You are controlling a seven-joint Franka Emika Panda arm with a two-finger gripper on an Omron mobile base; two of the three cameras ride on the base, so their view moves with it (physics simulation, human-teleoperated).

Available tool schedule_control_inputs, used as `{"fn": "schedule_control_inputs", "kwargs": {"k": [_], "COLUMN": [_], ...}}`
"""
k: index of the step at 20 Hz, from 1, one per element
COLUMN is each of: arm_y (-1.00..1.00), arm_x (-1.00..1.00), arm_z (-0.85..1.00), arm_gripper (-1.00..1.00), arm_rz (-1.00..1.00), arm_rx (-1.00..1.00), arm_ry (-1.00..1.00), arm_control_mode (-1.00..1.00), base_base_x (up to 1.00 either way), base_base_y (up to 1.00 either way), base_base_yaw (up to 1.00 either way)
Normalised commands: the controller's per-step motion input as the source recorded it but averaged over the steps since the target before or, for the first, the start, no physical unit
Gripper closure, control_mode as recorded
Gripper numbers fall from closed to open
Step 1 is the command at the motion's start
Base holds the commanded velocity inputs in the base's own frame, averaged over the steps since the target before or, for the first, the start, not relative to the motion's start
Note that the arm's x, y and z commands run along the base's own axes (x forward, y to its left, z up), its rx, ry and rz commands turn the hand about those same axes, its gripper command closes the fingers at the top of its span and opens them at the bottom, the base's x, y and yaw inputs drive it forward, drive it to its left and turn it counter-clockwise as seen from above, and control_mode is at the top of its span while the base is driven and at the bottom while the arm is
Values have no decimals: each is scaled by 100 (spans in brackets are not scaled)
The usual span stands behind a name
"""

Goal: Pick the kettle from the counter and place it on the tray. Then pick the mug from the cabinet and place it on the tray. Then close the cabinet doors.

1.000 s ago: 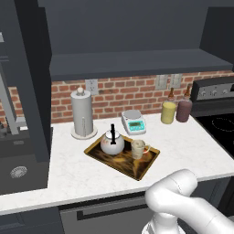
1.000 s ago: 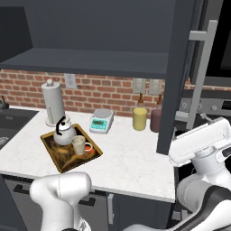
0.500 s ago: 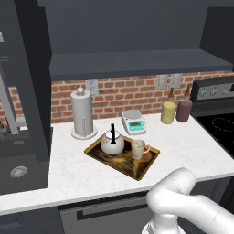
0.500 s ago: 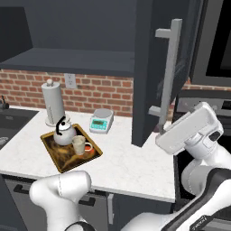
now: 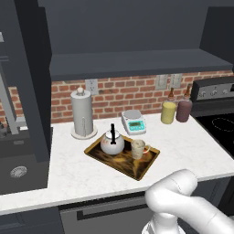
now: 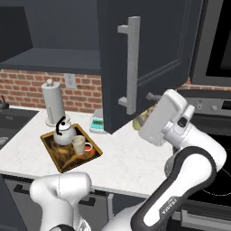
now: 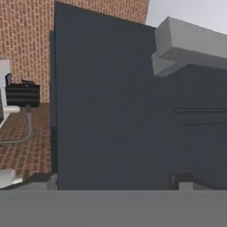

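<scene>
Claw (image 7: 115, 181) spread wide, pressed near cabinet door (image 6: 149, 58) face, below its bar handle (image 6: 131, 63).

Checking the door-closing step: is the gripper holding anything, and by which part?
Nothing is held. The gripper is open, its fingertips against the flat face of the cabinet door, not around the handle.

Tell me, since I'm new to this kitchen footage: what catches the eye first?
The big dark cabinet door with its silver bar handle swings across the right base view, the robot's claw pressed close to its lower edge. On the white counter, the patterned tray already carries the silver kettle and the cream mug side by side.
</scene>
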Motion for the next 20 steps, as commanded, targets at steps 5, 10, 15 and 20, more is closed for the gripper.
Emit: {"fn": "schedule_control_inputs", "kwargs": {"k": [5,10,15,20], "arm_y": [100,100,95,61], "arm_x": [17,39,54,78], "arm_z": [1,0,1,19], "arm_gripper": [-100,-100,-100,-100], "arm_rz": [-42,-46,-45,-40], "arm_rx": [-5,0,0,0], "arm_ry": [5,12,17,29], "arm_control_mode": [-100,-100,-100,-100], "base_base_x": [0,0,0,0], "base_base_y": [0,0,0,0], "base_base_yaw": [0,0,0,0]}}
